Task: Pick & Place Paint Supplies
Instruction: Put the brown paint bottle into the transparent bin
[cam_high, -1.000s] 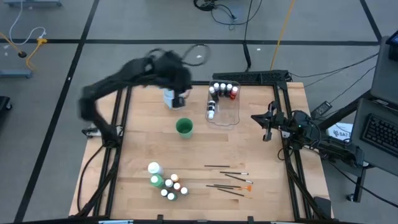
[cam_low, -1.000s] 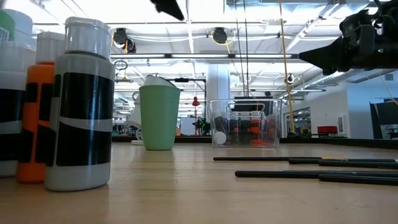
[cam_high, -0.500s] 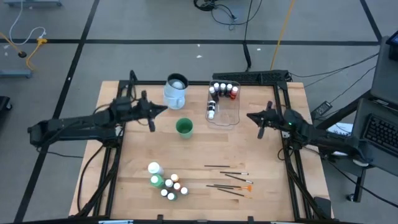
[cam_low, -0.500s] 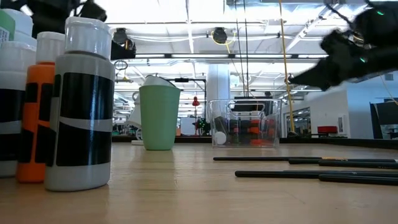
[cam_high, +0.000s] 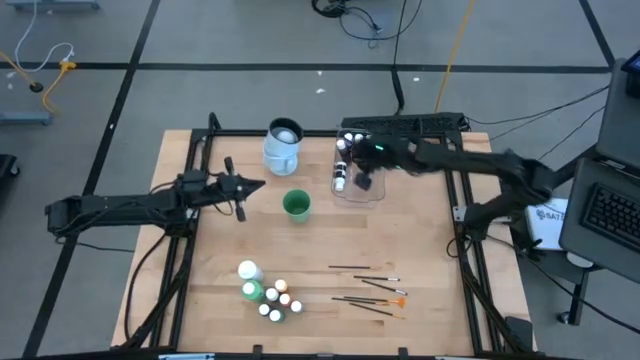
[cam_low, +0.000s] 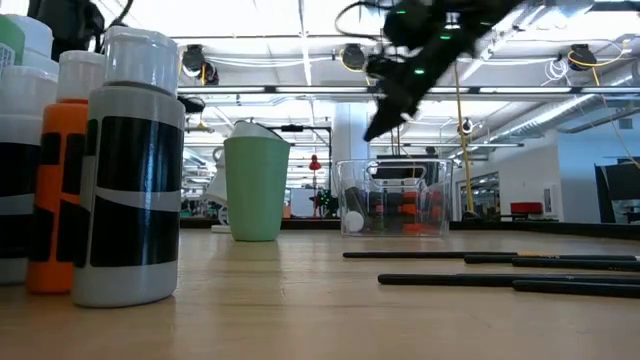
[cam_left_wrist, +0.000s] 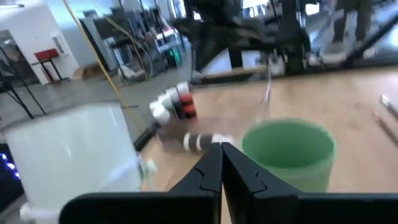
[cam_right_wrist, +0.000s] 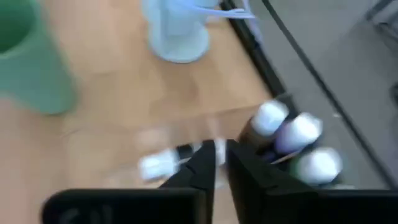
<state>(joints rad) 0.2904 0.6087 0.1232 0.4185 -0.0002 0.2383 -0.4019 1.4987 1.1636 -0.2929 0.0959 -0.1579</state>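
Because the tub (cam_high: 360, 168) already holds some bottles (cam_high: 358, 143), the right pincer (cam_high: 364, 182) hangs over it with fingers nearly together and nothing visibly pinched, while the left pincer (cam_high: 243, 190), pressed together, waits near the cup (cam_high: 296, 205), and more bottles (cam_high: 266, 292) and brushes (cam_high: 368, 290) lie on the tabletop (cam_high: 330, 240).

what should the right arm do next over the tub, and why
Probably open the right tool a little and ease it down toward the small bottle lying on its side in the clear plastic tub. The tool hangs above the tub with its fingers almost together and holds nothing. The left tool waits shut beside the green cup.
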